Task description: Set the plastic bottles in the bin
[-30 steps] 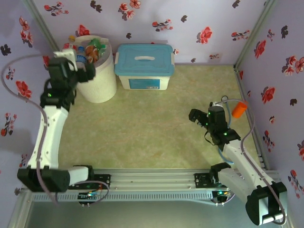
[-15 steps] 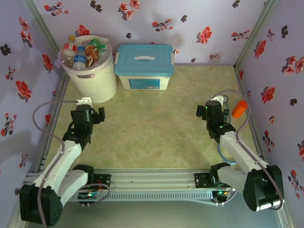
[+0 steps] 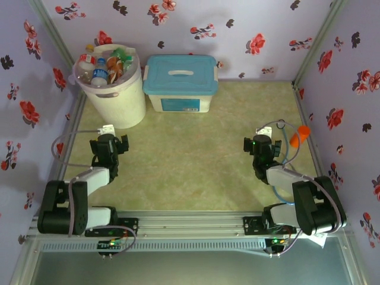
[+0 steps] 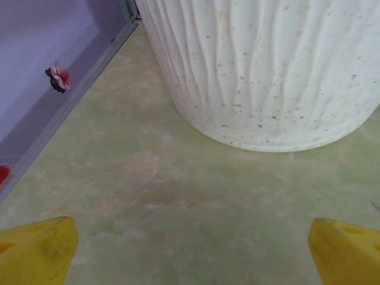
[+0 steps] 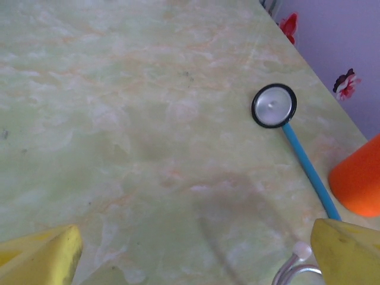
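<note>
Looks done: small plastic bottles (image 3: 104, 68) piled in round white bin (image 3: 122, 107). Still moving low over the table, left gripper (image 4: 190, 255) and right gripper (image 5: 190, 255) wide open, empty.

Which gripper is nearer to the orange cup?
Right. The right gripper is beside the orange cup; the left gripper is far across the table, by the bin.
</note>
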Robot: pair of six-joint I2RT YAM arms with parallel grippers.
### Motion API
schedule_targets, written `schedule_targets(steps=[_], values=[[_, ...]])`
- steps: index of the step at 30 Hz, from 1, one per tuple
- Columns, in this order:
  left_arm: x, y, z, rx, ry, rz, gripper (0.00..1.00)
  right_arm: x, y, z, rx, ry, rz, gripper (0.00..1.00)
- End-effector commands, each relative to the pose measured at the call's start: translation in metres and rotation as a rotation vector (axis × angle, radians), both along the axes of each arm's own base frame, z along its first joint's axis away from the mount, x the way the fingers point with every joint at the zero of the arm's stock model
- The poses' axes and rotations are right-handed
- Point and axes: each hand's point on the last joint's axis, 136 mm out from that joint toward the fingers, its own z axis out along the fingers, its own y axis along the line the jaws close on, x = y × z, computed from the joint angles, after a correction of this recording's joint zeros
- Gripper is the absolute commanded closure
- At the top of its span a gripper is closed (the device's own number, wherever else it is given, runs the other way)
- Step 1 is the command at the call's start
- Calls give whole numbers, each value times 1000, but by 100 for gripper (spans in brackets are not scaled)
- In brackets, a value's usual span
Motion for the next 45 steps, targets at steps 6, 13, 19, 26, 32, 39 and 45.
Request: schedule_targets(steps=[6,13,19,26,32,39,45], values=[[28,1,12,-20,-147,-43,0,26,-10,25,8,-190,-12,1],[35,-1,-3,-12,-122,-76,0,27,-34,6,111,-221,-72,1],[36,0,-4,-25,-114,-74,0,38,-35,2,117,-221,-66,1],[35,0,-4,-23,-115,-74,0,39,-41,-1,114,-173,-110,1],[36,0,-4,-23,-115,-76,0,39,-41,0,114,-180,-110,1],[35,0,-4,-23,-114,-75,0,39,-41,-1,113,-178,-110,1],[36,0,-4,-22,-114,-74,0,39,-41,0,114,-181,-109,1]])
